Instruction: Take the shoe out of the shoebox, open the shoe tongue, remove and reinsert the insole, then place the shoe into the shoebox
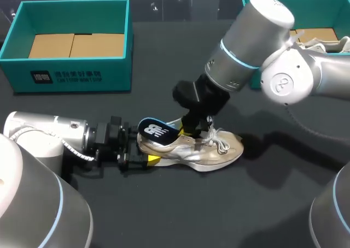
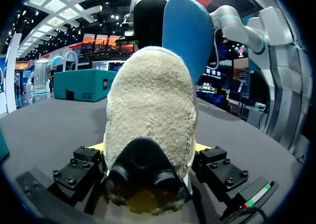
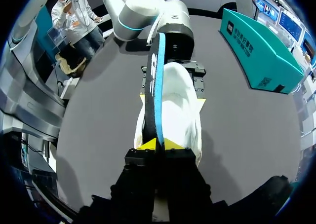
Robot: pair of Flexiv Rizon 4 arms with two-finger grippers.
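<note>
The shoe [image 1: 191,149] was out of its box and lay on its sole on the dark desk [image 1: 219,215], a bit below the middle of the frame. Its toe pointed to the right and its heel to the left. The left gripper [image 1: 143,155] came in low from the left. Its two yellow tips pressed on the heel from both sides, so it had hold of the shoe.

The right gripper [image 1: 191,130] came down from the upper right, over the open top of the shoe. Its yellow tips were pinched nearly together on the thin edge of the blue insole [image 1: 156,132]. The insole stood on its edge and tilted up. Its back end poked out above the heel, and its front end looked to be down inside the shoe.

One teal shoebox [image 1: 71,76] sat open at the upper left, with only brown card showing in its bottom. A second shoebox [image 1: 322,5] sat at the upper right, partly hidden behind the right arm.

I think this was the insole step. The insole was half in and half out, and I could not tell if it was going out or going back in. To take it out, the right gripper would need to lift it up and back until the front end came free, while the left gripper held the shoe down. To put it back, it would need to slide the front end toward the toe and lay it flat
</note>
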